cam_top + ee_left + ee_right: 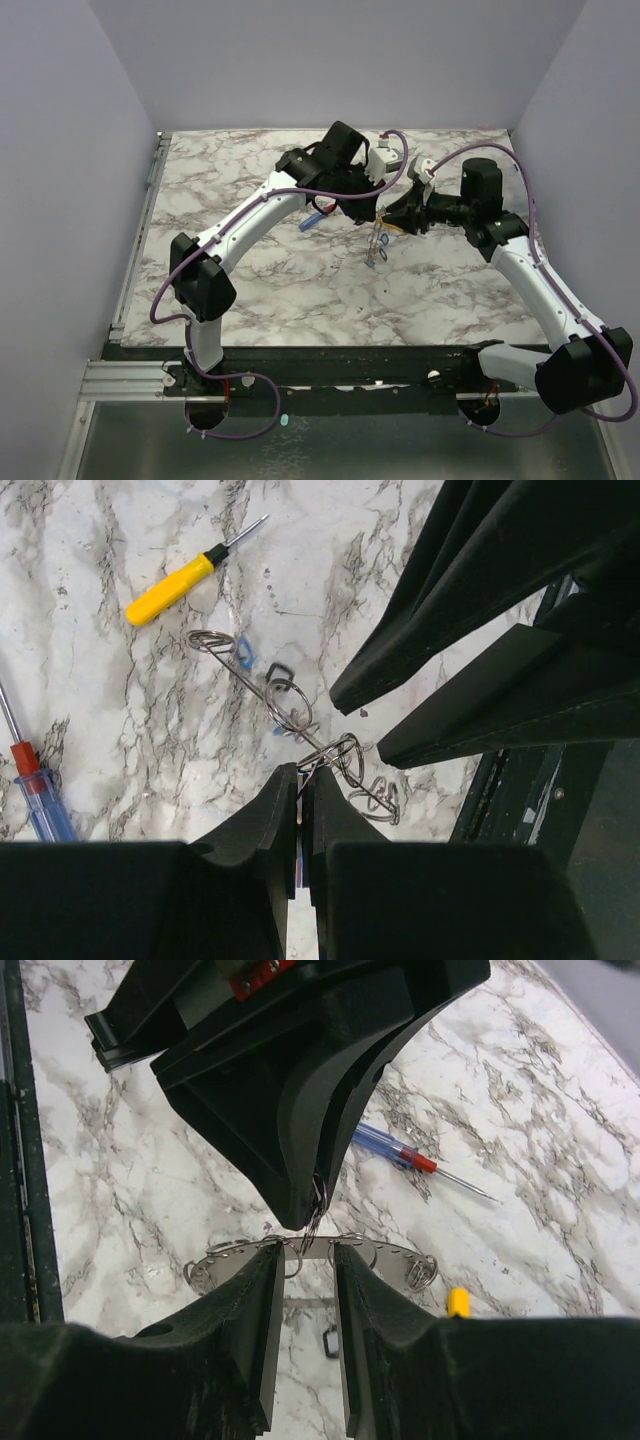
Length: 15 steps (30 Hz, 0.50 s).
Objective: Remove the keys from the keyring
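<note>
The keyring is a grey metal loop, seen edge-on and raised above the table. Small wire rings hang on it, with bits of the blue keys showing. In the top view it hangs between the two arms. My left gripper is shut on a small wire ring near the middle of the keyring. My right gripper has a clear gap between its fingers, with its tips at the keyring's holed band. I cannot tell whether they touch it. The two grippers meet tip to tip.
A yellow-handled screwdriver lies on the marble table beyond the keyring. A red-and-blue screwdriver lies close by. A small dark-rimmed piece lies on the table under the keyring. The table's black edge rail runs along one side.
</note>
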{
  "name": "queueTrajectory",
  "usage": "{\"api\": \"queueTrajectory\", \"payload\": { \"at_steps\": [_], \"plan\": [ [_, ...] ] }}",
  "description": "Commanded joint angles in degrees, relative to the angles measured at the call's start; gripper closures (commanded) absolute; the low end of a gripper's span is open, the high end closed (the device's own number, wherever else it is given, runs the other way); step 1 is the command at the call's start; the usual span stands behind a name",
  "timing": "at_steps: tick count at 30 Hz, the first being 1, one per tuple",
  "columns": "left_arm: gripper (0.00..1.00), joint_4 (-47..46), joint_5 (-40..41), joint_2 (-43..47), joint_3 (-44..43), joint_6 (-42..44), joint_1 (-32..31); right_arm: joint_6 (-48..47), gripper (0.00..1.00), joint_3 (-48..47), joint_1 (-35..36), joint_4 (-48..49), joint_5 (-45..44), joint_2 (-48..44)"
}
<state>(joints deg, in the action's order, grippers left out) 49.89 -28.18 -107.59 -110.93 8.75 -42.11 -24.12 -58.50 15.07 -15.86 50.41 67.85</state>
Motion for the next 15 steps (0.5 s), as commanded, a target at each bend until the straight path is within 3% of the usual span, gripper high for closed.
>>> {"api": "queueTrajectory", "payload": {
  "at_steps": [1, 15],
  "plan": [
    [1.0, -0.4, -2.8, 0.4, -1.1, -0.7, 0.0, -1.1, 0.66, -0.5, 0.6, 2.0, 0.0, 1.4],
    [1.0, -0.3, -3.7, 0.6, -0.7, -0.6, 0.0, -1.7, 0.69, -1.5, 1.8, 3.0, 1.2, 4.1]
  ]
}}
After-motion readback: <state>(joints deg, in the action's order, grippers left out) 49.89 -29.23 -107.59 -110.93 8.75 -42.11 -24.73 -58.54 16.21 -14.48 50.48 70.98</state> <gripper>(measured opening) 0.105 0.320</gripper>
